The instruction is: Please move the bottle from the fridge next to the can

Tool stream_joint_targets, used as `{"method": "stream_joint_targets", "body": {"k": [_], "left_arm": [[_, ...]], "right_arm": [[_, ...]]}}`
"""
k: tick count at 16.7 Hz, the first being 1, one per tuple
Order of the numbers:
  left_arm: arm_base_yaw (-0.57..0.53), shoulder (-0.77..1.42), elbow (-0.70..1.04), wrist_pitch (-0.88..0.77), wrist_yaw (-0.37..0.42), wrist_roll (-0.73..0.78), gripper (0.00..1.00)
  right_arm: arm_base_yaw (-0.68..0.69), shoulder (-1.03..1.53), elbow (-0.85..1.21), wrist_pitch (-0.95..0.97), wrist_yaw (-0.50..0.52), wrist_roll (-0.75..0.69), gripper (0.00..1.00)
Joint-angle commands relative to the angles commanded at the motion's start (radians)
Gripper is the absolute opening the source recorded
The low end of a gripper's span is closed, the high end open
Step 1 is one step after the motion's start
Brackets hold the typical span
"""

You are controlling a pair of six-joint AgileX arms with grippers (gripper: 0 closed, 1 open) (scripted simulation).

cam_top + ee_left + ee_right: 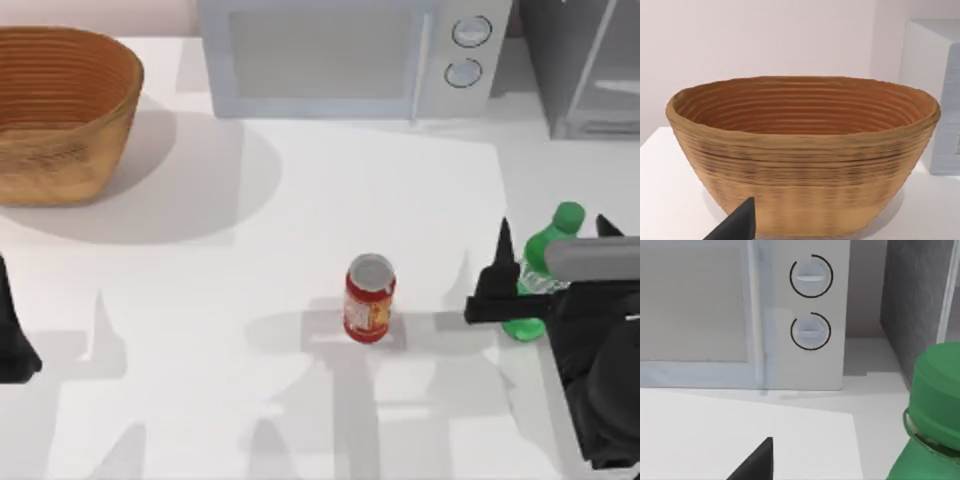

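Green plastic soda bottle [545, 262] stands upright on my white bench [300, 220] at its right side, between the spread fingers of my right claw [553, 245], well right of the small red drink can [369, 298]. Left claw [15, 335] is parked at the left edge, its fingers' state I cannot tell. Farther back sit the woven basket [60, 110], pale microwave [350, 55] and dark grey fridge [585, 65].

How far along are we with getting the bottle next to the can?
Done: the bottle is out of the fridge and stands on the table. In hand: the right tool sits around it, one finger on the can's side. Left: a clear gap separates it from the can, so it needs to go further toward the top view's left. The left tool is parked at the left edge.
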State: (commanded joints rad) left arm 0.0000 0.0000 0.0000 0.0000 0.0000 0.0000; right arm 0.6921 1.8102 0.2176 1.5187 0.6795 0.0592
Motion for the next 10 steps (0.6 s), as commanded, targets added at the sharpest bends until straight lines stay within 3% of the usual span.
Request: {"method": "stream_joint_targets", "body": {"k": [7,10], "left_arm": [[0.0,0.0,0.0,0.0,0.0,0.0,1.0],[0.0,0.0,0.0,0.0,0.0,0.0,1.0]], "right_arm": [[0.003,-0.002,-0.002,0.001,0.004,0.001,1.0],[0.055,-0.025,-0.044,0.018,0.054,0.007,1.0]]}}
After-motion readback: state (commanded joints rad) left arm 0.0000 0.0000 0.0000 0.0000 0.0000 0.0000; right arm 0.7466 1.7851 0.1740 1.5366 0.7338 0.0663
